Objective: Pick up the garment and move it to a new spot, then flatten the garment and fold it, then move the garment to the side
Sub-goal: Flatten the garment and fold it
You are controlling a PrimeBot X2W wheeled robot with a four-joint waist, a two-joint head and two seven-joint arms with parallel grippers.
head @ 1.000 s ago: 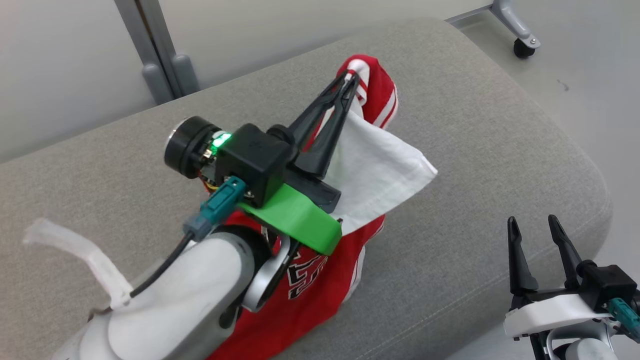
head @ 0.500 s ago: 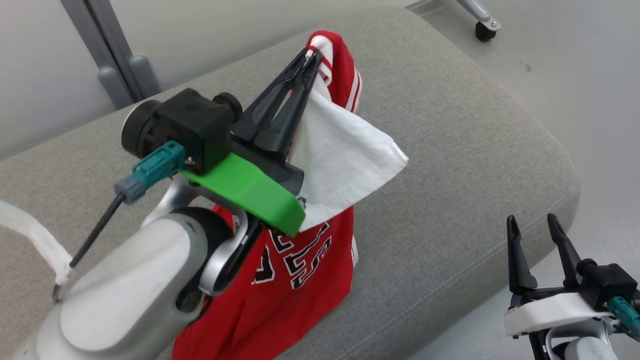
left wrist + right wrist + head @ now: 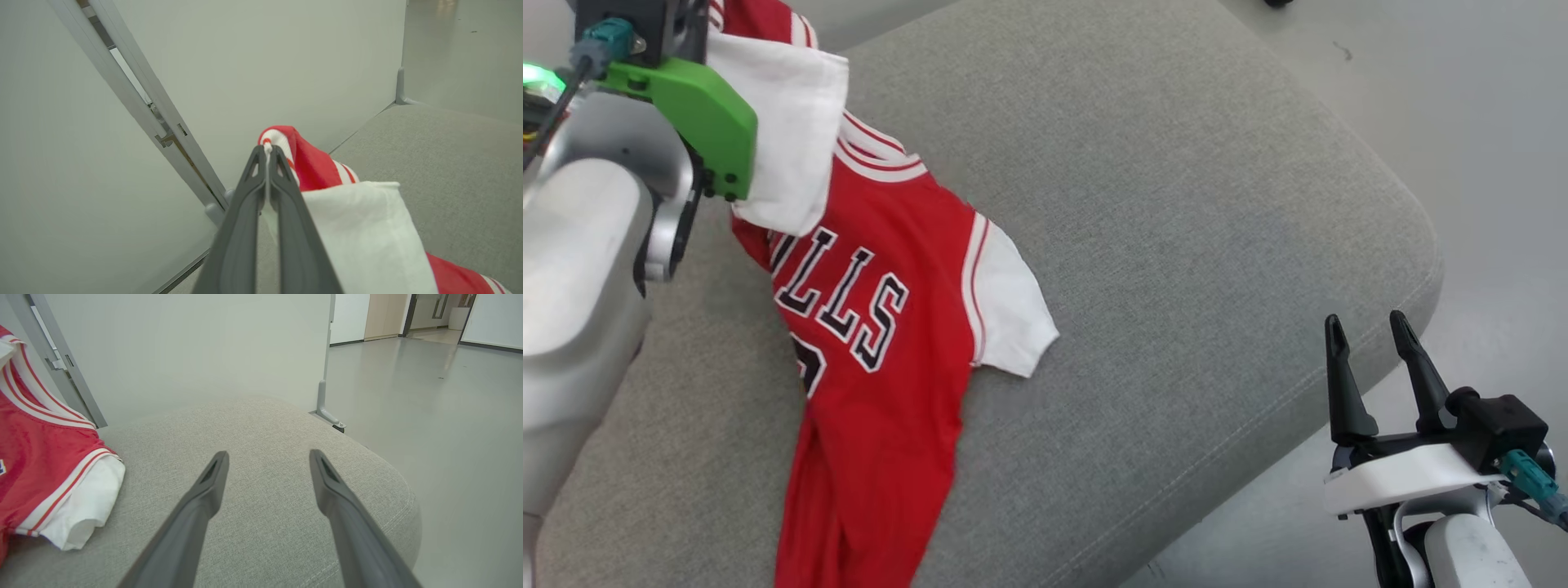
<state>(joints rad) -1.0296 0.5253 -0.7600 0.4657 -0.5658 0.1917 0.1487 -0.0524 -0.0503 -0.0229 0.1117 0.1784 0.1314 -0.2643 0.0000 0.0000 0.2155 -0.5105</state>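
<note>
Shirt (image 3: pixel 874 327) is red with white sleeves, white and red trim and black letters edged in white across the chest, and it hangs from my left claw (image 3: pixel 267 150) at its upper end. My left claw is pinched tight on a fold of the red and white striped edge; in the left wrist view the two fingers meet at the tips with the cloth caught between them, and one white sleeve (image 3: pixel 367 228) droops just beside the fingers on the right of that view. From the head view the top of the shirt is lifted at the upper left, by the green bracket (image 3: pixel 698 106) on my left wrist, while the rest trails down and lies across the grey cushion (image 3: pixel 1176 204) toward the lower edge of the view. The other white sleeve (image 3: pixel 1009 318) rests flat on the cushion, pointing toward my right side. My right claw (image 3: pixel 1365 322) is spread wide and holds nothing; it hovers at the lower right by the rounded corner of the cushion, well apart from the shirt. Behind the cushion stands a pale wall panel (image 3: pixel 265 53) with a slanting grey metal post (image 3: pixel 139 90)
</note>
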